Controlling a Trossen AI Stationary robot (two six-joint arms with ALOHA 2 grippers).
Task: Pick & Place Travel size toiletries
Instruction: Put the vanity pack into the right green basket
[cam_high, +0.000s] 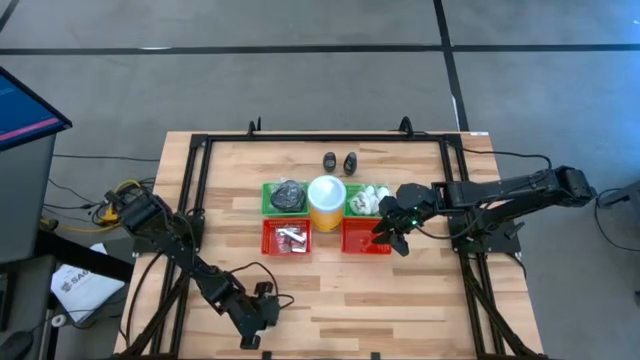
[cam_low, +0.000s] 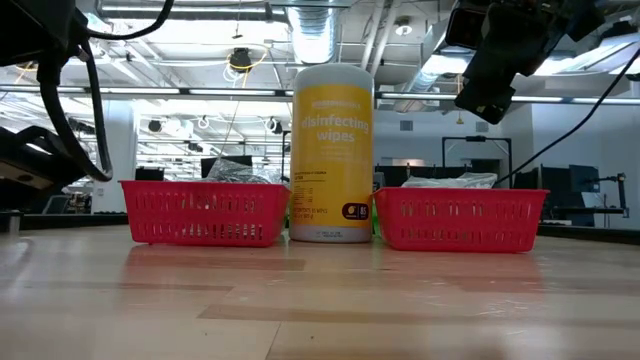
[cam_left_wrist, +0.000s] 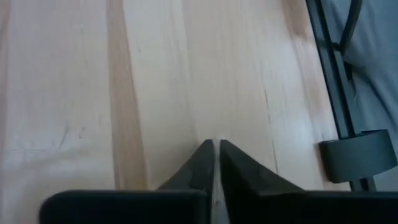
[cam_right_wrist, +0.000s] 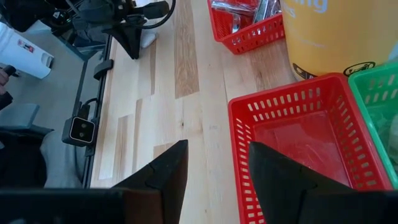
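A: Surface + room?
B: Light wood desk (cam_high: 330, 300) w/ black rail frame, grey floor around it. Low view looks into an open lab: ceiling ducts, lights.

A: Layout?
B: Yellow wipes can (cam_high: 326, 201) at centre, standing upright. Green tray (cam_high: 268, 189) w/ dark grey pads (cam_high: 288, 196) on its left, green tray (cam_high: 352, 208) w/ white packets (cam_high: 370, 198) on its right. Nearer the front edge: red tray (cam_high: 267, 238) w/ silvery tubes (cam_high: 292, 238), and a red tray (cam_high: 362, 246) that looks bare inside in the right wrist view.

A: Orientation of the items?
B: Two small black bottles (cam_high: 340, 161) behind the can, side by side on the desk. Long axes run roughly front-to-back; can't tell which end is the cap. Tubes are jumbled, no common axis.

A: Arms?
B: Right end effector (cam_high: 392, 236) hovers over the bare red tray's right edge, fingers partly open, holding nothing. Left end effector (cam_high: 252, 339) rests low at the desk's front edge, fingers pinched together, nothing between.
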